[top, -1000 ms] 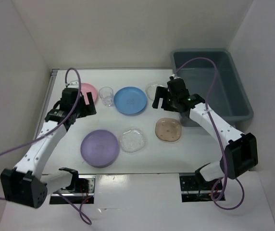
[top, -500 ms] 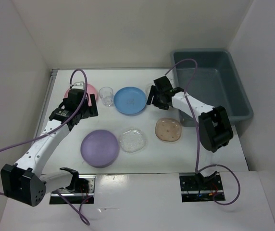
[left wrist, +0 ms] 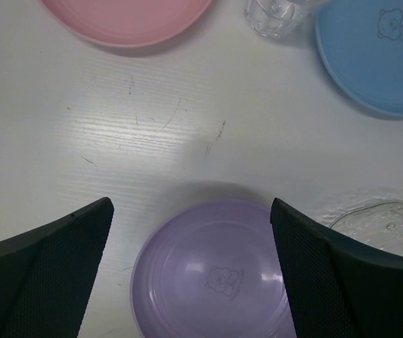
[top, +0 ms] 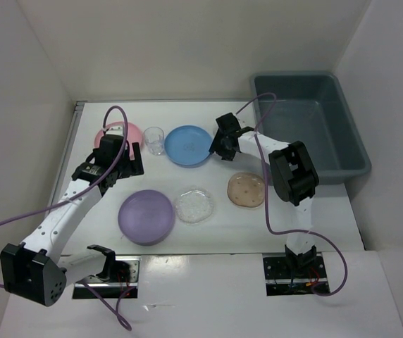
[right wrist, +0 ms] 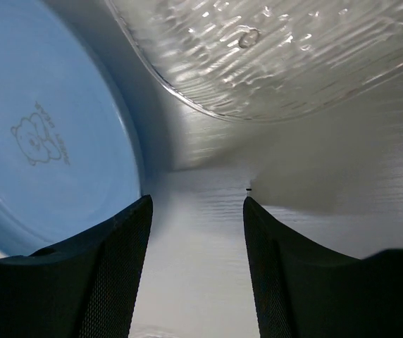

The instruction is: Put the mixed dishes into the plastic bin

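Observation:
My left gripper [top: 120, 160] is open and empty, raised over the table between the pink plate [top: 120, 132] and the purple plate [top: 146, 216]. In the left wrist view [left wrist: 191, 208] the purple plate [left wrist: 212, 274] lies below and between the fingers. My right gripper [top: 220, 146] is open and empty, low at the table between the blue plate [top: 187, 146] and a clear plate [right wrist: 272, 56]; the wrist view [right wrist: 196, 204] shows bare table between its fingers. The small clear cup [top: 154, 139], a second clear plate [top: 194, 205] and the brownish plate [top: 246, 189] lie untouched. The grey-blue bin [top: 349, 151] stands at the right.
White walls enclose the table on the left, back and right. Purple cables loop from both arms, the right one [top: 258, 105] arching near the bin's corner. The right arm's forearm crosses behind the brownish plate.
My right gripper has swung left and down from near the bin to the gap between the blue and clear plates. My left gripper has barely moved.

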{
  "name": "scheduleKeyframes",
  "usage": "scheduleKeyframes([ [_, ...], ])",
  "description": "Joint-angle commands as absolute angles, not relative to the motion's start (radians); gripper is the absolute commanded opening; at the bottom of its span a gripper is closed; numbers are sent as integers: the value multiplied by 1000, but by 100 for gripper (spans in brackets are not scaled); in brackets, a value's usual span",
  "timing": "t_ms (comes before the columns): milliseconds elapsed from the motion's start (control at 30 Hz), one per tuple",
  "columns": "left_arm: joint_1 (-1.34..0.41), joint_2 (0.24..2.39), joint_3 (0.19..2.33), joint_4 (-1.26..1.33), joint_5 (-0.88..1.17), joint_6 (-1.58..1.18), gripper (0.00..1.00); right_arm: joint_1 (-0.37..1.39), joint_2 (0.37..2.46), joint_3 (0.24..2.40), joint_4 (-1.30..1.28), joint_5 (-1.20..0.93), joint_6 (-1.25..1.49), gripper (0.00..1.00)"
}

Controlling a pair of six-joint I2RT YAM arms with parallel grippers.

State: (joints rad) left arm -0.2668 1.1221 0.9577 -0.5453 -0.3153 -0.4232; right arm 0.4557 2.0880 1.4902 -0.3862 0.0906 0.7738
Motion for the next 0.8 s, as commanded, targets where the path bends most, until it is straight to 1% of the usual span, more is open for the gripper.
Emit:
scheduleKeyframes([
  [0,-272,1109,951,-514,-305,-425,99,463,2091,1551,-310,65,822,57],
  [133,-272,1089,951,-514,-305,-425,99,463,2067,1575,-382,101,831,56],
  [267,-272,1080,942,-514,-305,-425,99,463,2005,1540,-356,110,842,56],
  [433,-272,1080,942,-514,-305,-425,99,463,2081,1601,-356,63,854,56],
  [533,-272,1071,933,-525,-305,-425,99,463,2140,1611,-335,34,864,50],
  [567,-272,1060,933,-525,-305,-425,99,463,2154,1611,-334,20,873,44],
  [633,-272,1060,933,-525,-305,-425,99,463,2187,1621,-334,11,873,40],
  [733,-272,1051,933,-525,-305,-425,99,474,2200,1621,-334,11,873,38],
  [767,-272,1051,924,-525,-305,-425,99,474,2200,1621,-334,11,873,33],
])
